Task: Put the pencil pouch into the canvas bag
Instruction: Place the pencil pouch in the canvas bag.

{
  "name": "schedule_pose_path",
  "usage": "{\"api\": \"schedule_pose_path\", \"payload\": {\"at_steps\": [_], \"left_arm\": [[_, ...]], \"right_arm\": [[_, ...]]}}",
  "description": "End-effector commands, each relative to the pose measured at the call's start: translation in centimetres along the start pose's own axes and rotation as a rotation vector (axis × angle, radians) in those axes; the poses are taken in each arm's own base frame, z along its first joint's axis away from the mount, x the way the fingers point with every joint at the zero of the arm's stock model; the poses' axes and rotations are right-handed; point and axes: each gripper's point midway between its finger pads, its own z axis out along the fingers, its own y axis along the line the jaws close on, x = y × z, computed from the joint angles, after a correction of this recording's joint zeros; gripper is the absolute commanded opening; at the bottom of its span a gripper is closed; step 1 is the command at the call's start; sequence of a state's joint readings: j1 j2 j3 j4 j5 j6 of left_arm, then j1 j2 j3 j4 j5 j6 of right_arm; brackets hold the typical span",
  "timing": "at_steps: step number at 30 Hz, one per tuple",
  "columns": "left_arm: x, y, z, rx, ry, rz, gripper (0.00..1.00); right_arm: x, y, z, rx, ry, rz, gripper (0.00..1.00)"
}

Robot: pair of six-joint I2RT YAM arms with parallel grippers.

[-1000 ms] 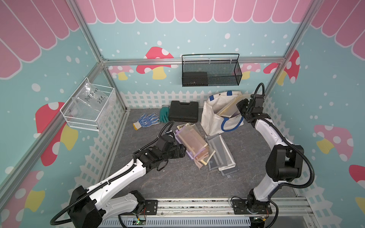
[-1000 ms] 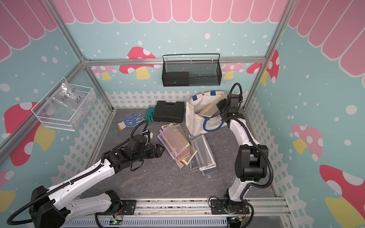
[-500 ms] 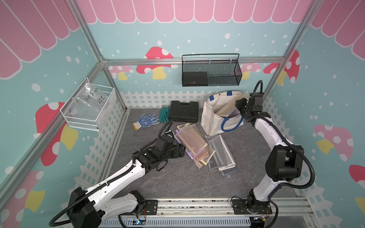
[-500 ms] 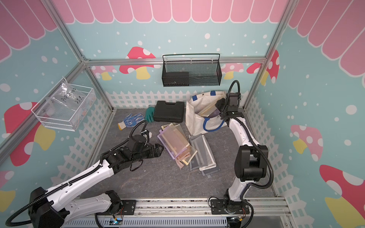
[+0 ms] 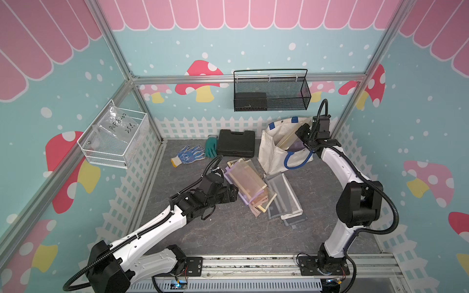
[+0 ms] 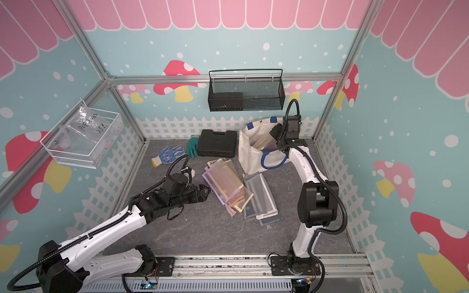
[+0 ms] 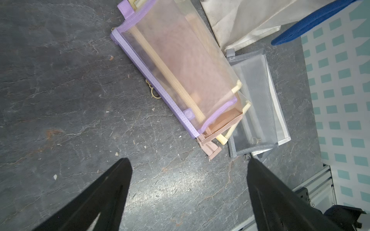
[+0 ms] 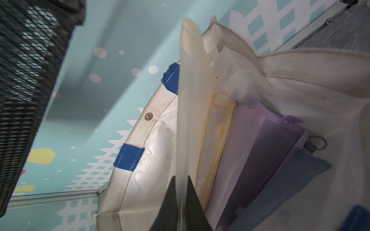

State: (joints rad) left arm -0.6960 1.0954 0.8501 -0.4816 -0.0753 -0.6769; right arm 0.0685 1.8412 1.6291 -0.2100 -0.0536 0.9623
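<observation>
Your right gripper (image 8: 181, 202): jaws pinched on cream pencil pouch (image 8: 192, 104), pouch standing ahead of jaws inside canvas bag (image 8: 154, 156) mouth. Your left gripper (image 7: 188, 163): jaws wide, empty, mesh pouch pile (image 7: 180, 70) ahead.

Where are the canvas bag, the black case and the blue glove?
canvas bag (image 5: 272, 154): in a top view, cream front wall.
black case (image 5: 236, 143): in a top view, lid middle.
blue glove (image 5: 189, 155): in a top view, palm.
</observation>
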Motion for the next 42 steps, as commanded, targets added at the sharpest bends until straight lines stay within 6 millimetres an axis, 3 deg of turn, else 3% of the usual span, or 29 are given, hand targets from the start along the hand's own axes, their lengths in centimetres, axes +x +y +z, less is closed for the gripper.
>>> {"api": "schedule_pose_path", "payload": {"at_steps": [1, 3, 5, 10, 15, 17, 24, 27, 33, 37, 39, 42], "left_arm": [[-0.1, 0.5, -0.5, -0.015, -0.028, -0.002, 0.91], [-0.2, 0.5, -0.7, -0.019, -0.031, 0.0, 0.91], [-0.2, 0.6, -0.7, -0.023, -0.03, 0.004, 0.91], [-0.2, 0.5, -0.6, -0.021, -0.025, 0.005, 0.91], [-0.1, 0.6, -0.6, -0.029, -0.02, 0.0, 0.91], [0.1, 0.7, -0.5, -0.031, -0.01, -0.001, 0.91], [0.5, 0.6, -0.1, -0.027, 0.013, -0.021, 0.91], [1.0, 0.3, 0.1, -0.015, 0.043, -0.028, 0.92], [1.8, 0.4, 0.6, 0.035, 0.102, -0.144, 0.93], [2.6, 1.1, 0.8, 0.047, 0.12, -0.203, 0.93], [3.1, 1.7, 0.9, 0.036, 0.132, -0.216, 0.93], [3.6, 2.0, 0.8, 0.033, 0.138, -0.229, 0.93]], "right_arm": [[0.7, -1.0, 1.2, 0.062, 0.016, 0.014, 0.1], [0.1, -0.7, 1.0, 0.072, 0.003, 0.008, 0.1], [1.0, -1.8, 2.7, 0.104, 0.027, -0.001, 0.13], [0.0, -0.5, 2.9, 0.09, 0.027, -0.049, 0.3], [-2.4, 2.5, -0.2, 0.023, -0.036, -0.149, 0.6], [-3.5, 3.9, -2.4, -0.001, -0.061, -0.198, 0.68], [-2.7, 5.9, -7.5, -0.069, -0.032, -0.404, 0.76], [0.3, 7.9, -9.7, -0.142, 0.042, -0.575, 0.77], [11.8, 9.8, -13.2, -0.354, 0.293, -0.809, 0.77], [20.4, 9.2, -14.0, -0.443, 0.479, -0.871, 0.77], [24.1, 7.9, -13.3, -0.456, 0.57, -0.878, 0.77], [27.6, 6.2, -11.6, -0.422, 0.654, -0.89, 0.77]]}}
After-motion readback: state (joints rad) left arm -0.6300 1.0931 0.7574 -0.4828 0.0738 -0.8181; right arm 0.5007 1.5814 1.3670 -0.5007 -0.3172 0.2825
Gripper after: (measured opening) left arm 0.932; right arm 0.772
